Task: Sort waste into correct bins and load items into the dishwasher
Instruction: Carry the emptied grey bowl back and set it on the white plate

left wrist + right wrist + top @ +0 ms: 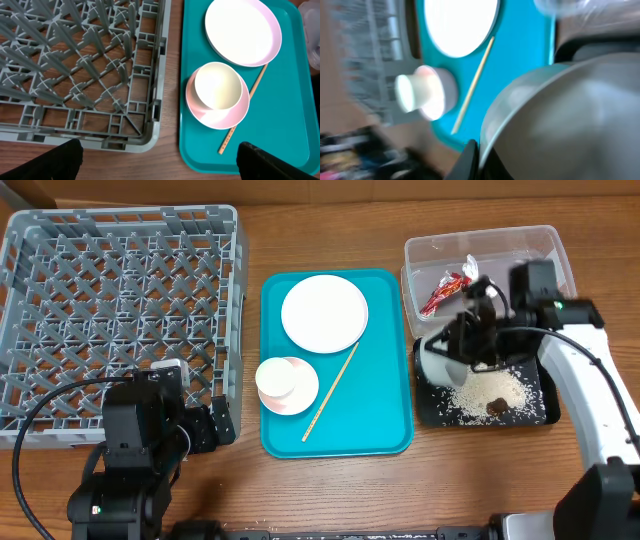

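My right gripper [462,348] is shut on the rim of a white bowl [437,360], tipped on its side over the black tray [545,412], where crumbs and a brown lump [495,406] lie. The bowl fills the lower right of the right wrist view [560,120], blurred. On the teal tray [380,430] lie a white plate [324,313], a white cup on a pink saucer [287,385] and a chopstick [331,391]. My left gripper [160,165] is open and empty, over the right edge of the grey dish rack [120,310].
A clear plastic bin [520,250] at the back right holds a red wrapper [440,292]. The dish rack [80,70] fills the left side. The cup and saucer [218,95], plate [243,31] and chopstick [243,111] show in the left wrist view.
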Available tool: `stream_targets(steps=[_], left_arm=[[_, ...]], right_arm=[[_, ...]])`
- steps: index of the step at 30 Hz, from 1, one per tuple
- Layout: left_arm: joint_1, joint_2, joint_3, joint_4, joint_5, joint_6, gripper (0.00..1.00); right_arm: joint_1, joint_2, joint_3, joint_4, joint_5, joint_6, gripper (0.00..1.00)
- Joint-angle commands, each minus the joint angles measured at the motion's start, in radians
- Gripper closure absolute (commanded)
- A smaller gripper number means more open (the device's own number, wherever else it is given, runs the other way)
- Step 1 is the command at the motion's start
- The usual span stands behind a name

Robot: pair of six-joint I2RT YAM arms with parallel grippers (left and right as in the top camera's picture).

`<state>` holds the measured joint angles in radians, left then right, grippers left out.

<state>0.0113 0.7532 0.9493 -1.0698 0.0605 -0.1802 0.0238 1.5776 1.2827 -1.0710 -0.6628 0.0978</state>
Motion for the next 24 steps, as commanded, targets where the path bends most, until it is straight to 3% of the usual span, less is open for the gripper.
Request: stream_targets(steps=[1, 8, 15, 24], left_arm=[[0.008, -0.002, 0.022, 0.008, 0.011, -0.003, 0.0], [0.008, -0.002, 0.022, 0.009, 0.011, -0.003, 0.0], [0.008, -0.002, 0.022, 0.006, 0.011, -0.003, 0.0], [0.008, -0.002, 0.022, 0.001, 0.011, -0.003, 0.0]], right_arm=[[0.111, -0.012, 0.087, -0.021, 0.27, -0.071, 0.96], [0.298, -0.012, 0.085, 0.106, 0.292, -0.084, 0.96], [0.472, 0.0, 0.08, 0.321, 0.649, -0.154, 0.96], [0.558, 0.139, 0.078, 0.619, 0.654, -0.229, 0.96]])
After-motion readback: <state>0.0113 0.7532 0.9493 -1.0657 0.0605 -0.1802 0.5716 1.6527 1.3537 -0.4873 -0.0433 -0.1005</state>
